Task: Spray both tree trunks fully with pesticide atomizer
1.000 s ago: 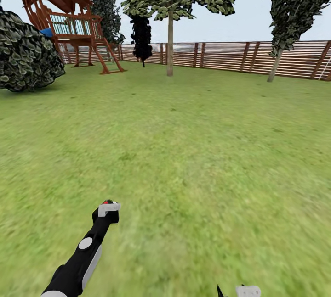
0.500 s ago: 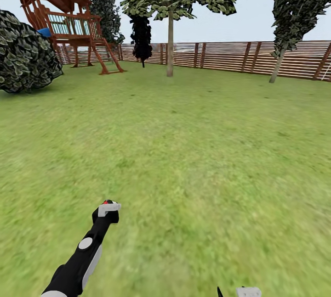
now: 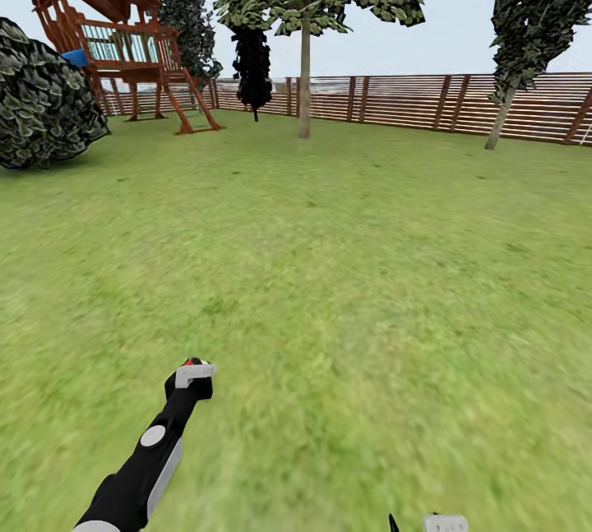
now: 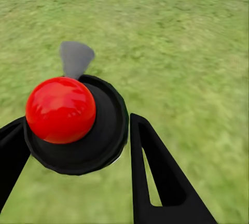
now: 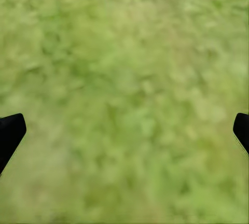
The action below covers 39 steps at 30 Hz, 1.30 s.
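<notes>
The pesticide atomizer is a black round body with a bright red ball on top. It sits between the two black fingers of my left gripper, which is shut on it. From the head camera the left gripper hovers low over the grass at lower left, with the red part of the atomizer peeking out above it. My right gripper is open, with nothing but grass between its fingertips; its top edge shows at the bottom of the head view. The garden lawn stretches ahead. Both trees are in view ahead, and no pesticide is visible.
A brown slat fence closes the far side. At far left stand a round leafy bush and a wooden play tower. Slim-trunked trees rise at the back centre and back right, and a dark tree stands by the fence.
The whole picture has shifted a little, with the bush sliding toward the left edge, so the camera has moved. Both arms keep their pose and the atomizer stays in the left gripper.
</notes>
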### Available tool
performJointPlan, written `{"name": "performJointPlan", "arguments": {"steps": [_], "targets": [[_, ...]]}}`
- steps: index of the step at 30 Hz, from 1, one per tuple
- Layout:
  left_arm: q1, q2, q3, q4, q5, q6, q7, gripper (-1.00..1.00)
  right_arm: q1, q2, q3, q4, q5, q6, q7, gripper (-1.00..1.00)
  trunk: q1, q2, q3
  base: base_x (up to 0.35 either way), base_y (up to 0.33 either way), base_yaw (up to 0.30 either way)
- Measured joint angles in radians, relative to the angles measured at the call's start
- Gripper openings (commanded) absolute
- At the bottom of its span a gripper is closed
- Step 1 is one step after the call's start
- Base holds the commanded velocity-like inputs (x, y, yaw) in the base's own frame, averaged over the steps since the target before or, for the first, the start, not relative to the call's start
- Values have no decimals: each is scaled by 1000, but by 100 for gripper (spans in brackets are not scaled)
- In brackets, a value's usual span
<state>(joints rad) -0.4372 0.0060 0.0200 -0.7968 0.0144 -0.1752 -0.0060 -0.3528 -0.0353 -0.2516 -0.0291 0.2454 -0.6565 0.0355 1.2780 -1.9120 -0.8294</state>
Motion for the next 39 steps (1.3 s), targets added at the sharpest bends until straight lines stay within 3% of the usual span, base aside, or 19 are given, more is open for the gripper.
{"name": "performJointPlan", "arguments": {"steps": [39], "targets": [[0, -1, 0, -1, 1, 3, 2, -100, 0, 0, 0, 0, 0, 0, 0, 100, 0, 0, 0, 340, 0, 0]]}}
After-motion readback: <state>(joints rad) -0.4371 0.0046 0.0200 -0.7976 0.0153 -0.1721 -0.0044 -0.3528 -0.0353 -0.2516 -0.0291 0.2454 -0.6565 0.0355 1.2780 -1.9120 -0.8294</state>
